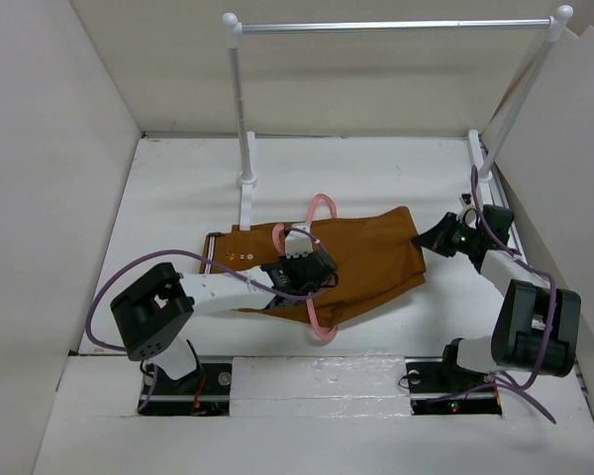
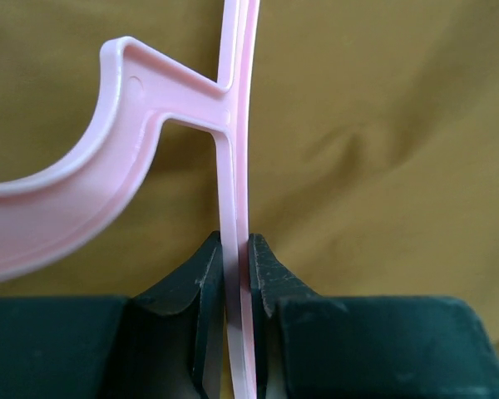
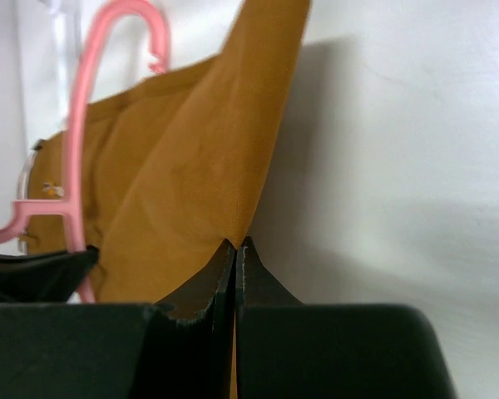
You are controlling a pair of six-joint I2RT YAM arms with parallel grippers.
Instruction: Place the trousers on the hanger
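Trousers (image 1: pixel 376 252) are lying folded across the middle of the table (image 1: pixel 178 188), their length running left to right. The hanger (image 1: pixel 322 205) is sitting crosswise over them (hook pointing to the left, lower curve poking out at the near edge of the cloth), so its long axis is crossing theirs at roughly a right angle.

My left pincer (image 1: pixel 302 267) is pinching the hanger's thin bar edge-on, pads (image 2: pixel 195 283) pressing on either side of the pink plastic, just above the cloth. My right pincer (image 1: pixel 434 237) is pressed together on the trousers' right-hand edge, and its wrist view is showing the fabric running straight into the closed tips.

Here is what I am judging the next move to turn on. The gripped end is lying to the right of the hanger, on my right pincer's side. That arm is therefore the nearer one to carry cloth leftward over the bar while the left is steadying the hanger. Whether any cloth is already passing through the triangle I cannot tell, since my left wrist is hiding the middle.
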